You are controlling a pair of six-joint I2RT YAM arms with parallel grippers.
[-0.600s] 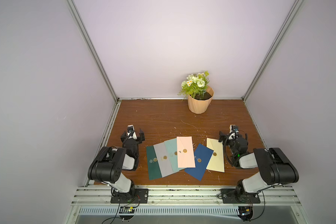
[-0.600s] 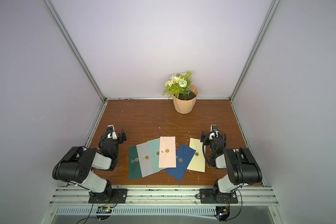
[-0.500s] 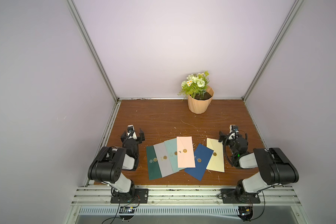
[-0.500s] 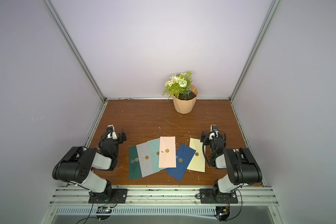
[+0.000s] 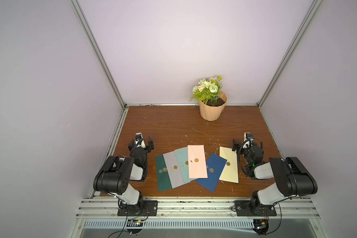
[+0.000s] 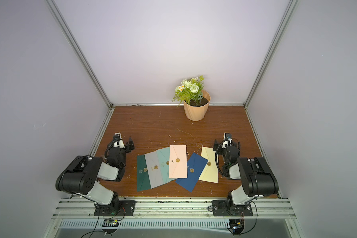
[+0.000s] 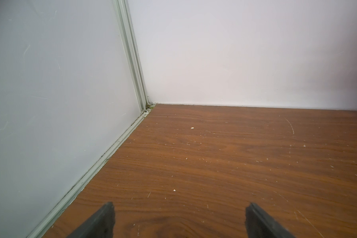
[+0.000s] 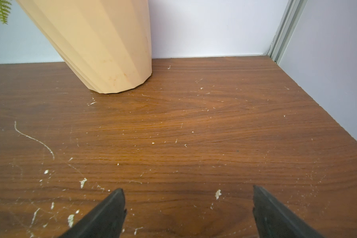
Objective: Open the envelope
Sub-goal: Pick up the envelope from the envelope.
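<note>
Comparing against the earlier top views, I find nothing moved, so the task is unstarted. In both top views the fanned envelopes [image 5: 197, 171] lie sealed and overlapping on the bench [image 5: 173, 127], between my left gripper [image 5: 141, 144] and right gripper [image 5: 247, 145]. Left wrist view: jaws apart over bare bench. Right wrist view: jaws apart, flower pot [image 8: 103, 51] ahead and clear.

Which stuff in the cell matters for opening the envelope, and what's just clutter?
Job: green envelope, grey envelope, teal envelope, pink envelope, navy envelope, cream envelope, all shut; left end effector and right end effector, both open.

Lying about: flower pot; scraps on table.
</note>
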